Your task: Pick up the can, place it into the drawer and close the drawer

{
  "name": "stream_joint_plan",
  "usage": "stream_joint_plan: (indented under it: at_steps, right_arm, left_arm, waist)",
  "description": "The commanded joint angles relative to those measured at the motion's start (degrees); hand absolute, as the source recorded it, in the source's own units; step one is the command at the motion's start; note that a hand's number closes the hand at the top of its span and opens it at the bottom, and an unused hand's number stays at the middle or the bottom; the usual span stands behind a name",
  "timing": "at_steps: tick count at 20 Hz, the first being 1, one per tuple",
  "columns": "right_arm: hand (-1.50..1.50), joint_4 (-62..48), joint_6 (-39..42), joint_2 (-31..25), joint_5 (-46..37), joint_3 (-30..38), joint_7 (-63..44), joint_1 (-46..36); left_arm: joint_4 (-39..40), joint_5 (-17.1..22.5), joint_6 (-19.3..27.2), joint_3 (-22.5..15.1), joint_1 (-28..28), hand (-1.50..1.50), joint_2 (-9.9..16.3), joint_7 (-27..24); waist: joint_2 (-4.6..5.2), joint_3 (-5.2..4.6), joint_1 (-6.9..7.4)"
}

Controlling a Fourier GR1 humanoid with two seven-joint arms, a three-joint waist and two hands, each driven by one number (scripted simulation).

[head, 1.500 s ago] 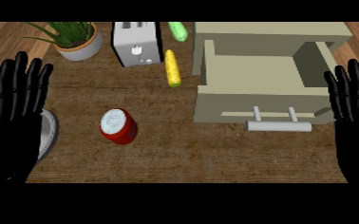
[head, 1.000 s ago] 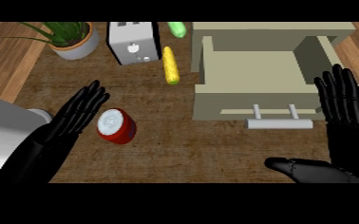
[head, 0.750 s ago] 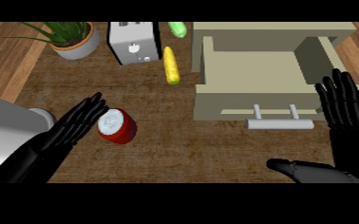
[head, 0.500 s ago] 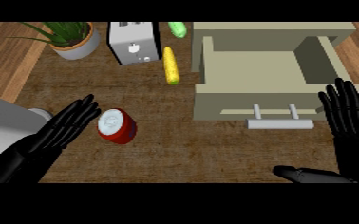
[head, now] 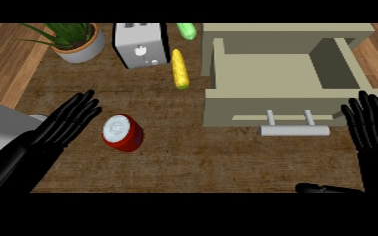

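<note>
Head view, looking steeply down on the worktop (head: 192,165).

Can (head: 122,132): red w/ white lid, tilted, standing on the worktop's left part, nearer the front edge than the back. Nothing holds it.

Left hand (head: 63,125): comes in from the front-left corner, fingers straight & spread, tips pointing toward the back. Just beside the can on its left; a thin strip of worktop shows between fingertips and can, so apart, not touching. Holds nothing.

Right hand (head: 363,122): at the worktop's right edge, fingers up, straight & a bit fanned, nothing in it. Sits just right of the drawer front, near the handle (head: 294,129); can't tell if it touches the drawer.

Drawer (head: 280,87): beige, pulled open, back-right part of the worktop, inside bare. Well apart from the can.

Back-left corner: potted plant (head: 72,42). Next to it toward the middle, toaster (head: 140,45). Corn cob (head: 179,69) lies btw toaster & drawer; green veg (head: 187,30) at the back edge behind it.
</note>
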State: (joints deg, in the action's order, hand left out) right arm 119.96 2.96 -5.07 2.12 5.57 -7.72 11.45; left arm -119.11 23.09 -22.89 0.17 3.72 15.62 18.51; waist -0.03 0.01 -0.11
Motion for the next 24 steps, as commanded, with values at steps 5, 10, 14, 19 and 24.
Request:
stream_joint_plan:
  at_steps: [5, 10, 14, 19, 24]
  right_arm:
    - [-1.5, -2.4, 2.8, -0.5, 3.0, 5.0, 3.6, 0.5]
    - [-1.5, 2.6, 4.9, -0.3, 4.0, 5.3, 1.1, 4.0]
    - [-1.5, -2.9, 5.2, 1.6, 0.2, 3.5, 7.4, 3.3]
    - [-1.5, -1.1, 7.3, -3.1, 6.0, 9.7, 0.8, -0.2]
    - [-1.5, 1.4, 5.8, 1.3, 1.6, 5.6, 1.2, 2.8]
  left_arm:
    - [6.1, -1.3, -3.5, 2.7, -3.7, -1.5, -1.2, -1.0]
    - [9.9, -4.5, -4.2, 2.9, -3.4, -1.5, -3.2, -3.8]
    - [15.9, -9.7, -4.7, 1.1, -4.5, -1.5, -5.6, -8.7]
    - [21.8, -15.1, -4.4, 1.3, -4.4, -1.5, -6.5, -14.3]
    - [26.3, -20.0, -3.0, 0.2, -5.2, -1.5, -8.6, -19.7]
  waist:
    - [0.01, 0.0, -0.06]
    - [-0.01, -0.01, -0.08]
    - [0.01, 0.0, -0.04]
    - [0.03, -0.01, -0.04]
    - [0.0, -0.02, -0.07]
